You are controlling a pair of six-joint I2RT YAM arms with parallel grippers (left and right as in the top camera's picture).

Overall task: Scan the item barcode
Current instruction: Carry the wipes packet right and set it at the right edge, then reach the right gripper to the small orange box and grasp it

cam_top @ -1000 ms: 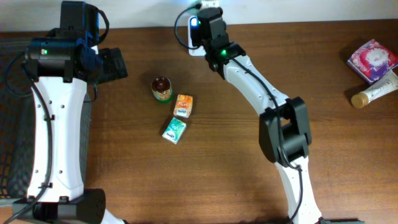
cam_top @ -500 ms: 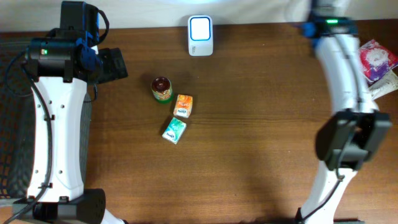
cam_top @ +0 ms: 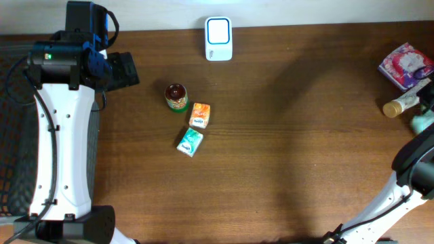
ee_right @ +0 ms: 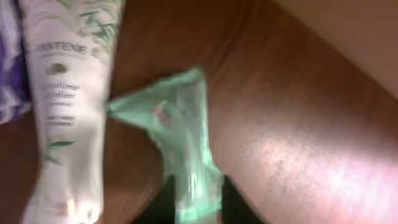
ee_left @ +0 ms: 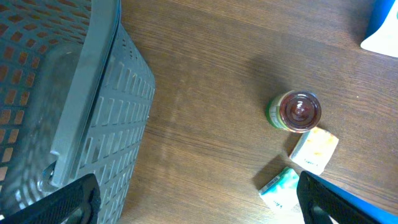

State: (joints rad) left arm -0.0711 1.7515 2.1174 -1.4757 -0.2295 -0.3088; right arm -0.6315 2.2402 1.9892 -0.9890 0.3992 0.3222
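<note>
- Step in hand, as I judge it: handling one item at the far right edge of the frame, not the scan itself. A green sachet [ee_right: 180, 130] lies over the surface [cam_top: 285, 156] just beside a white tube [ee_right: 68, 93], with a purple pack [cam_top: 405, 66] above them.
- The right end effector [ee_right: 196, 205] shows only as dark shapes at the bottom of the wrist view, and the sachet's lower end runs down between them. The picture is blurred, so I cannot tell whether the jaws pinch it or have let go.
- The scanner [cam_top: 218, 38] stands at the top centre, well apart from the sachet.
- Next move, in my view: if the sachet is being laid aside, the arm must go to the centre group: a jar [cam_top: 176, 97], an orange pack [cam_top: 199, 114] and a teal pack [cam_top: 190, 142]. It must then lift one and turn its barcode to the scanner's window.
- Pose: the right arm [cam_top: 415, 166] rises from the lower right, its wrist bent out to the right edge.
- The left arm [cam_top: 64, 135] stands along the left side beside the basket [ee_left: 74, 81]. The left end effector [cam_top: 125, 70] is spread wide and holds nothing.
</note>
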